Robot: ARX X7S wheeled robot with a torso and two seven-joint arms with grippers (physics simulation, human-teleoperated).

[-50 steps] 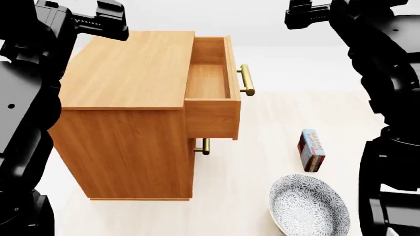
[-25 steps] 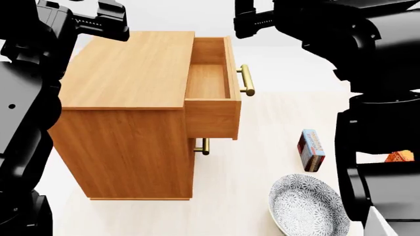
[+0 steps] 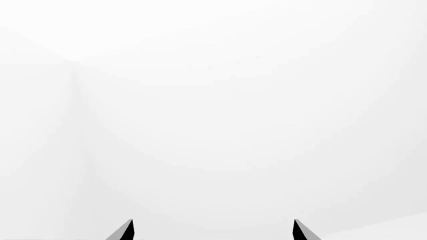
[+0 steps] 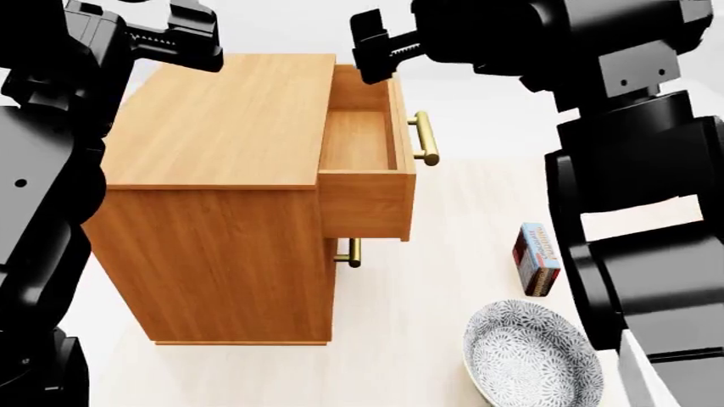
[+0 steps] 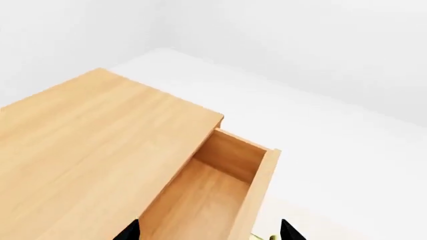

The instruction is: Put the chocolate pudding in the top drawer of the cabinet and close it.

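The top drawer [image 4: 359, 140] sits pulled out, ready for the pudding [image 4: 537, 259], which lies on the floor by the bowl [image 4: 530, 356]. Both tools, right [image 4: 374, 47] and left [image 4: 181, 38], are open and hold nothing.

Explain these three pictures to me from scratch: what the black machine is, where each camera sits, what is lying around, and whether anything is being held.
This is a simulated two-armed robot. The wide picture comes from a camera on its head, looking down past both black arms. The other two come from cameras mounted near the tool at each arm's end.

In the head view, a wooden cabinet stands on the pale floor with its top drawer pulled open and empty. To the side lie the chocolate pudding, a small flat box, and a patterned bowl.

The right tool is above the open drawer; its camera looks down into that drawer. The left tool is raised beyond the cabinet's far corner; its camera sees only white walls, with two dark fingertips spread apart.

Nothing is held. Both tools look open.
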